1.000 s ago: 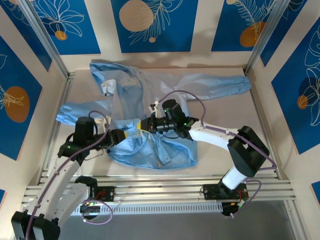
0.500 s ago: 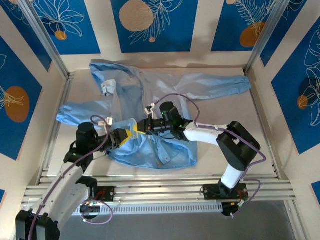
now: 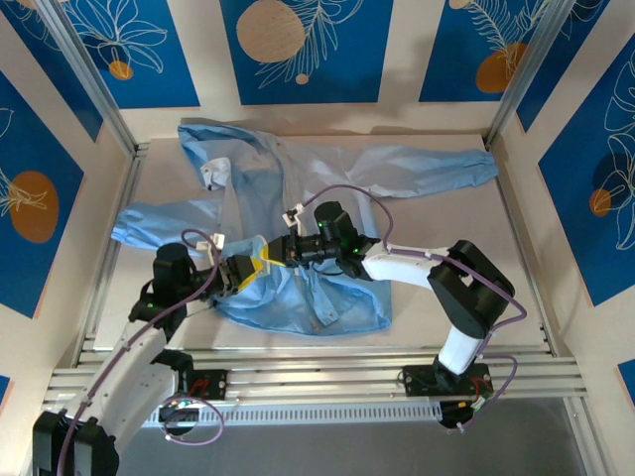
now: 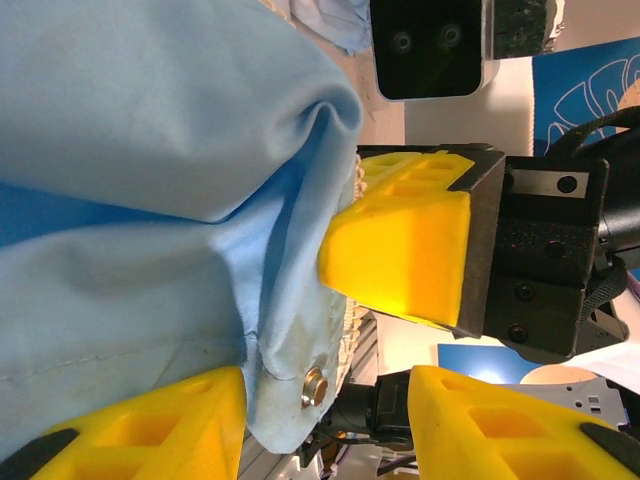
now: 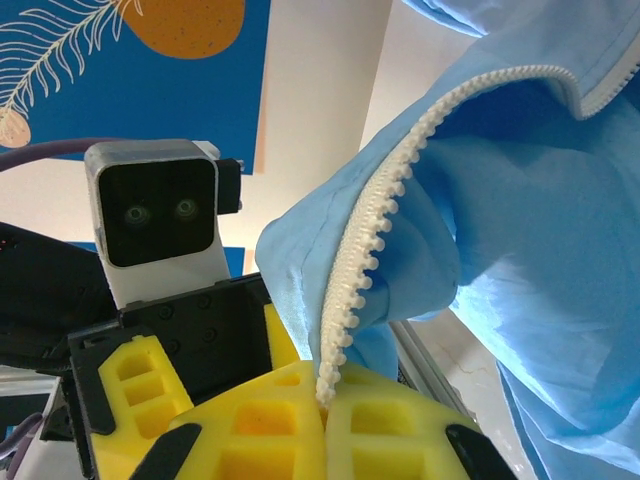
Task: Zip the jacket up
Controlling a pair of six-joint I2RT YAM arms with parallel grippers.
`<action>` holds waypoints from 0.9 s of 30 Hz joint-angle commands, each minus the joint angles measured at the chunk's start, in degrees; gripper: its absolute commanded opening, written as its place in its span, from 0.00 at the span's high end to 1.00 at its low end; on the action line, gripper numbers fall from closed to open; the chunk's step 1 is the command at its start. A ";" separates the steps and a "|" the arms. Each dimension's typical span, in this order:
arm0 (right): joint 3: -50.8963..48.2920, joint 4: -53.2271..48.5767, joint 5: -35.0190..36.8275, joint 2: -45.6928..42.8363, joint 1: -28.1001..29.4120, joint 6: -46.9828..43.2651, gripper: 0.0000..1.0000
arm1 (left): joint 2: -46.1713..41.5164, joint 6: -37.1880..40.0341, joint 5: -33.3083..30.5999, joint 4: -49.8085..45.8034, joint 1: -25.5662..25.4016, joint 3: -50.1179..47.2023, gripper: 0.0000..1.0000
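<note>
right hand (image 5: 324,400) moved left, pinching jacket (image 3: 417,164) zipper (image 5: 368,262) edge

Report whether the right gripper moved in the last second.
Yes. The right gripper, shut on the jacket, has slid left toward the left rail.

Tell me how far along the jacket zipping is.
Done: the jacket lies spread on the table, but its front is open, nothing zipped. In hand: the right end effector is shut on the end of the zipper strip; the left end effector stands open around a fabric edge by a snap. Left: joining both sides and running the zipper up.
</note>
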 commanded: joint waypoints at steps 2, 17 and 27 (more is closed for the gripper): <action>1.69 1.46 -0.69 1.46 0.50 1.04 1.00 | 0.23 -2.46 1.28 5.42 -0.38 -1.17 0.57; 1.69 1.59 -0.88 1.78 0.75 1.34 1.00 | 0.59 -1.72 3.09 4.02 -0.39 -1.37 0.79; 2.71 -3.96 -0.31 0.14 0.85 -2.16 0.94 | 0.76 -0.70 2.92 2.85 -0.38 -1.87 1.00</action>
